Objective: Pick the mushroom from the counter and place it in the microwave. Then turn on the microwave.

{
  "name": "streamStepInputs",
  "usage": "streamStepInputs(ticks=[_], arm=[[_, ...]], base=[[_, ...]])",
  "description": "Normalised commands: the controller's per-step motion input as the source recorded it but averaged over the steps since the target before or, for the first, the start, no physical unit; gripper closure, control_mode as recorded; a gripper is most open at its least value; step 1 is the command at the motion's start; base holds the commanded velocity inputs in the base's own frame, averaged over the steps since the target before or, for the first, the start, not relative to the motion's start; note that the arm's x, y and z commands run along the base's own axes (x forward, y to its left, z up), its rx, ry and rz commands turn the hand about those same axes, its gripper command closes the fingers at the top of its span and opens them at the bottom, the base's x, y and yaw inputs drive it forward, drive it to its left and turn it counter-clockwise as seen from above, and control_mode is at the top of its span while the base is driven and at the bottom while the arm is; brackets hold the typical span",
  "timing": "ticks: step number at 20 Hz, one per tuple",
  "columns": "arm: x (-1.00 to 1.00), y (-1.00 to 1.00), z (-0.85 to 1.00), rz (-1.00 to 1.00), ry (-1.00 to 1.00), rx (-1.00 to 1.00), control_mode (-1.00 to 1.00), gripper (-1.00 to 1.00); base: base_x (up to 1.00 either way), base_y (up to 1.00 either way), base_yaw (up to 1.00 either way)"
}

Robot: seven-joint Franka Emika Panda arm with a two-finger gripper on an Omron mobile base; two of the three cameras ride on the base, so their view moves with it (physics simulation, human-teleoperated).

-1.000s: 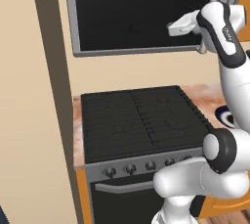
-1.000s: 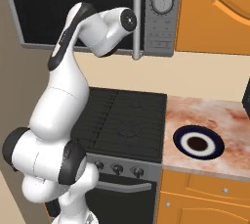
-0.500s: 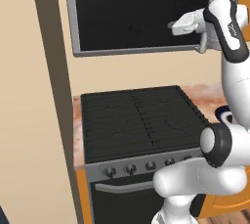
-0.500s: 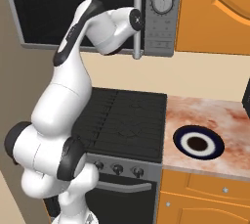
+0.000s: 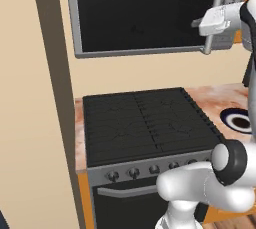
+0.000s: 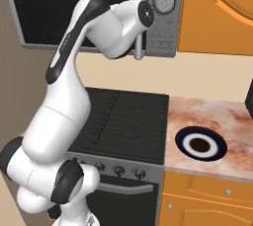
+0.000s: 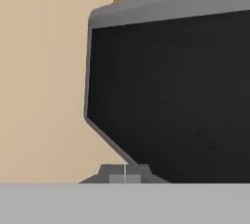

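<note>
left base view: my gripper (image 5: 196,23) is raised in front of the microwave (image 5: 145,13), level with its dark glass door (image 5: 140,13), the long grey handle (image 5: 212,18) just behind it. the door looks closed. i cannot tell how far the jaws stand apart, nor whether anything sits between them. the mushroom i cannot make out anywhere, neither on the worktop (image 6: 212,116) far below the gripper nor at the fingertips, so i judge the step in hand to be turning on the microwave. the next move calls for a reach to the right, past the handle, to the buttons low on the control panel. the right base view adds the control panel and a dark-rimmed dish (image 6: 201,144) on the worktop; the hand view gives the door's corner against the beige wall (image 7: 44,71).
</note>
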Motion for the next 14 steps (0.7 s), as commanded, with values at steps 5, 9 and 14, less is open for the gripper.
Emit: streamStepInputs(ticks=[5,9,14], arm=[[-0.97,-0.33,0.04,-0.04,-0.03,-0.14,-1.0,1.0],[-0.59,-0.59,-0.37,-0.09,0.0,-0.05,-1.0,1.0],[-0.06,-0.72,-0.25,-0.05,0.0,0.04,-1.0,1.0]], base=[[0.0,0.0,0.0],[0.0,0.0,0.0],[0.0,0.0,0.0]])
